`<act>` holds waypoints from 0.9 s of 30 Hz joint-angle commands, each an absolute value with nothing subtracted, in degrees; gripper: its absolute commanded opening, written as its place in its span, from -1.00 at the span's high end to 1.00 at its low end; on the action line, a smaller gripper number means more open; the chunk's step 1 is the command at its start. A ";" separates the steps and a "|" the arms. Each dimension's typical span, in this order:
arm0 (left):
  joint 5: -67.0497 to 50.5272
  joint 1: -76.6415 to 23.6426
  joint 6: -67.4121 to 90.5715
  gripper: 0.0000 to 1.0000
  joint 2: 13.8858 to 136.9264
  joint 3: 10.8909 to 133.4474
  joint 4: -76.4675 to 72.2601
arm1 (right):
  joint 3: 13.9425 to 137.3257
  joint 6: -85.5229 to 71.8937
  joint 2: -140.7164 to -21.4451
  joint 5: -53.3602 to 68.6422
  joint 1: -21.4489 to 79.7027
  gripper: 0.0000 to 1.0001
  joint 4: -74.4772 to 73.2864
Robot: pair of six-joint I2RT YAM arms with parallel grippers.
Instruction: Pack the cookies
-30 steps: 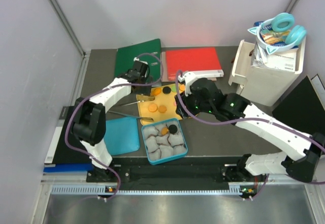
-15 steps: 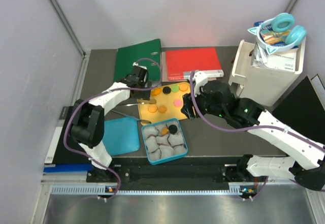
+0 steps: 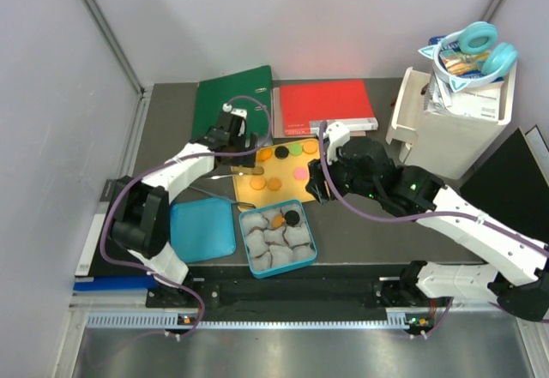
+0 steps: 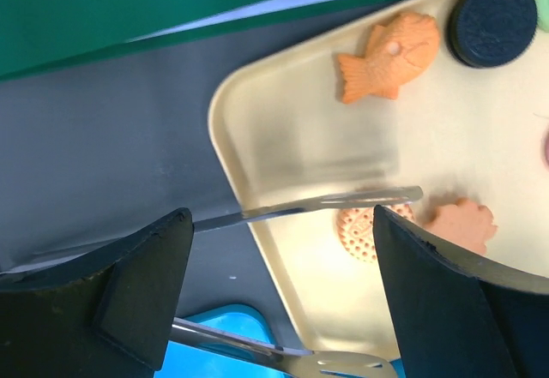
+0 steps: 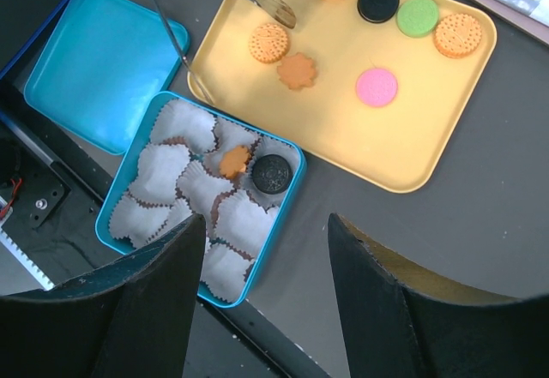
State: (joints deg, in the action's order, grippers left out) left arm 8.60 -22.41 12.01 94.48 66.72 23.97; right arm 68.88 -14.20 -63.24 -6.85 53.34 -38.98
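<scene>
**While nothing is gripped, cookies (image 5: 377,87) lie split btw tray (image 5: 343,129) and box (image 5: 232,122)**

Because the left pincer (image 4: 281,215) stands wide open w/ nothing clamped, its wrist cam looks down btw its fingers (image 4: 141,297) onto the tray's corner. The waffle cookie (image 4: 364,228) lies under the gap, right of ctr. The flower cookie (image 4: 463,224) sits beside it, against the right-hand finger. The fish cookie (image 4: 390,57) and black cookie (image 4: 495,22) sit in the upper right of that frame, clear of both fingers. Metal tongs (image 4: 309,205) lie under the gap too, one arm's tip at the waffle cookie's upper edge, the 2nd arm along the frame's bottom.

The right pincer (image 5: 266,222) is open as well, empty, high over the scene. In its cam the box sits just above and btw the fingertips (image 5: 176,262), w/ the tray in the upper right. The left cam misses the box. The right cam shows an orange cookie (image 5: 233,161) and a 2nd black cookie (image 5: 272,173) side by side in it among paper cups (image 5: 163,172). It also shows all seven tray cookies, incl. the green cookie (image 5: 418,15) and round orange cookie (image 5: 457,35).

The top cam shows both pincers at once, the left at the tray's upper left and the right at its right edge. It also takes in a teal lid (image 3: 202,230) left of the box, a green folder (image 3: 232,95) and red folder (image 3: 324,106) above the tray, and a white bin (image 3: 446,129) w/ headphones (image 3: 476,48) in the upper right.
</scene>
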 commanded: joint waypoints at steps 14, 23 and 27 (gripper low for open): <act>8.87 -22.24 13.71 -0.72 94.04 61.43 21.27 | 68.82 -14.68 -65.04 -6.86 52.73 -0.18 -36.12; 12.13 -22.06 13.62 -0.75 101.77 70.13 20.74 | 68.91 -14.06 -64.95 -7.56 52.65 -0.18 -37.61; 11.60 -21.53 13.80 -0.74 103.97 70.14 20.30 | 68.38 -13.80 -64.60 -7.91 52.38 -0.18 -38.06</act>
State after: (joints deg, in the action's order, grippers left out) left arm 10.83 -22.13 13.45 102.26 68.71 22.06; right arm 68.25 -14.52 -65.32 -6.87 53.10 -38.72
